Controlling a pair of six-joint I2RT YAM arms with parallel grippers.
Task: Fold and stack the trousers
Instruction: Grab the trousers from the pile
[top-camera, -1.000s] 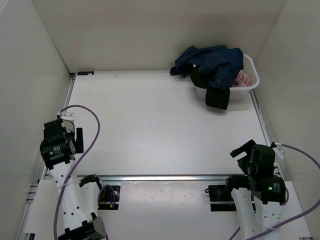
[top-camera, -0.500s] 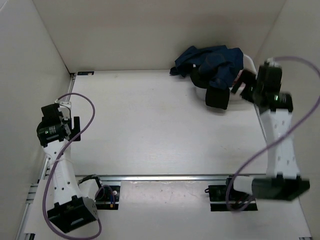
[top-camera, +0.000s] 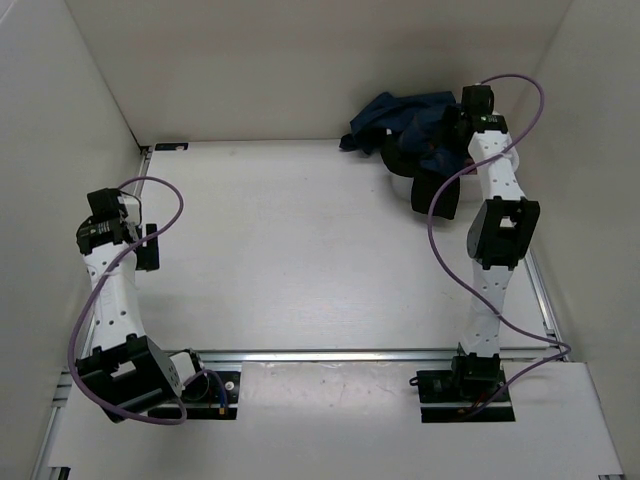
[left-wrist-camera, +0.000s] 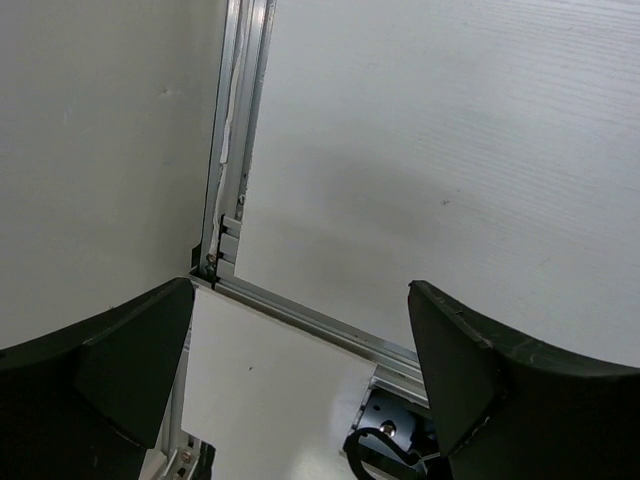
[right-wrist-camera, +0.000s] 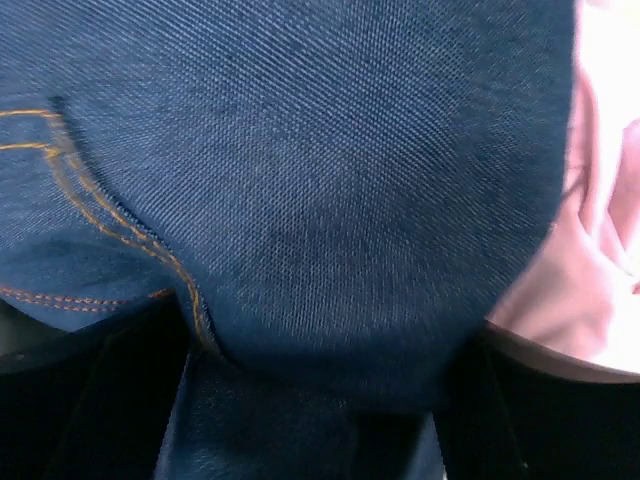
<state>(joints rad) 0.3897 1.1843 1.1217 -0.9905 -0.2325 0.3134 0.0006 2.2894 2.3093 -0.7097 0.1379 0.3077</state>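
1. Dark navy denim, the trousers (top-camera: 420, 120) lie crumpled and unfolded in a heap at the far right corner of the table (top-camera: 300, 250); the right wrist view shows orange-brown stitching curving along a seam
2. A pink garment (right-wrist-camera: 600, 250) touches them on one side, and a black garment (top-camera: 435, 195) hangs from the heap toward the table
3. The right gripper (right-wrist-camera: 315, 420) is pressed into the denim, its jaws wide apart either side of a bulge of cloth and not closed on it
4. The left gripper (left-wrist-camera: 300, 330) hovers over bare table at the left edge, spread fully and holding nothing
5. The step in hand looks like the first pick: next, the right jaws must pinch denim alone and lift the trousers clear of the other garments
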